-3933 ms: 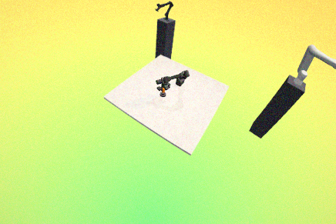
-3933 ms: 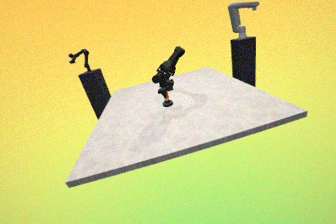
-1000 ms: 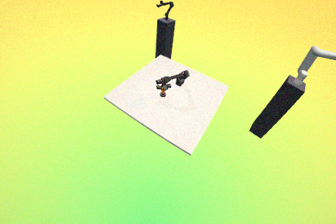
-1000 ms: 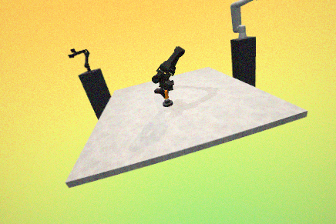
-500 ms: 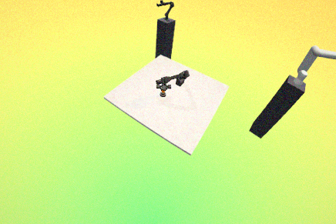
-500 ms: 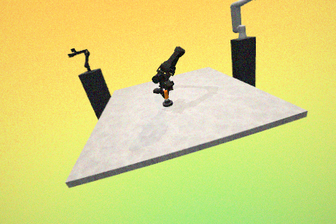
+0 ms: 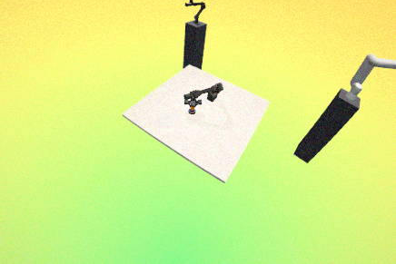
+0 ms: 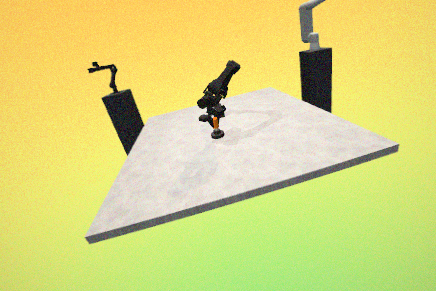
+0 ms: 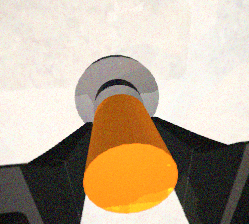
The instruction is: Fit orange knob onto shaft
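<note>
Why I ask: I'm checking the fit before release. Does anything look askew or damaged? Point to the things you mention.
Nothing looks damaged. The knob (image 7: 193, 108) (image 8: 215, 123) (image 9: 127, 172), clamped in the jaws, stands over the pedestal (image 7: 192, 112) (image 8: 217, 135) (image 9: 117, 70); whether its flat side lines up, I can't tell.

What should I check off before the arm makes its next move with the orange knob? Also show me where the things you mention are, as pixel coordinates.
1. Knob (image 7: 193, 108) (image 8: 216, 122) (image 9: 127, 175) held by the gripper (image 7: 193, 104) (image 8: 214, 118) (image 9: 122, 125): ok, it is between the fingers.
2. Knob over the round pedestal (image 7: 192, 112) (image 8: 217, 134) (image 9: 87, 87): ok, they look roughly in line.
3. Flat side of the hole matched to the shaft: cannot tell, the hole is out of sight underneath.
4. Knob pushed fully down: cannot tell, its lower end is hard to make out.
5. Gripper let go: not ok, it is closed on the knob.
</note>
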`<state>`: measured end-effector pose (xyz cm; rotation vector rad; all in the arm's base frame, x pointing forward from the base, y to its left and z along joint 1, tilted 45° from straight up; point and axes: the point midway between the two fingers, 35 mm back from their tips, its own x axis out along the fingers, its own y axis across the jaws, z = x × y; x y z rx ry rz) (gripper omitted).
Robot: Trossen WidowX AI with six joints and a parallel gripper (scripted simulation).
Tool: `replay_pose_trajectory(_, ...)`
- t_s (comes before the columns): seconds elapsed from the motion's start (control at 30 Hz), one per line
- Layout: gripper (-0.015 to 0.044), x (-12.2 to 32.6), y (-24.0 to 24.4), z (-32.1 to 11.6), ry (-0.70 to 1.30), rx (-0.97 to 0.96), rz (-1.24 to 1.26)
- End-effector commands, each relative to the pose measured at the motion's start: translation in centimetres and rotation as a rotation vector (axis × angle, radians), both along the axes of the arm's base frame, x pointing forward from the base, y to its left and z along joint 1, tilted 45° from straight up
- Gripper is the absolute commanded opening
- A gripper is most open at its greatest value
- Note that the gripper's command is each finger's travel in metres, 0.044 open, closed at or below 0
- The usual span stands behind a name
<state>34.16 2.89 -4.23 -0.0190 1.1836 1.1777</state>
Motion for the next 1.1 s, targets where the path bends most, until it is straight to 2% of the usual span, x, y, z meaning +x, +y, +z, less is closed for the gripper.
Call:
replay_pose_trajectory(0.0, 0.0, -0.02, 0.05, -0.03, 0.002, 0.001, -0.003)
replay_pose_trajectory(0.5, 0.0, 0.08, -0.15, 0.38, 0.002, 0.001, -0.003)
replay_pose_trajectory(0.73, 0.0, 0.17, -0.12, 0.29, 0.14, -0.019, -0.145)
replay_pose_trajectory(1.07, 0.0, -0.05, -0.01, 0.01, 0.148, -0.019, -0.152)
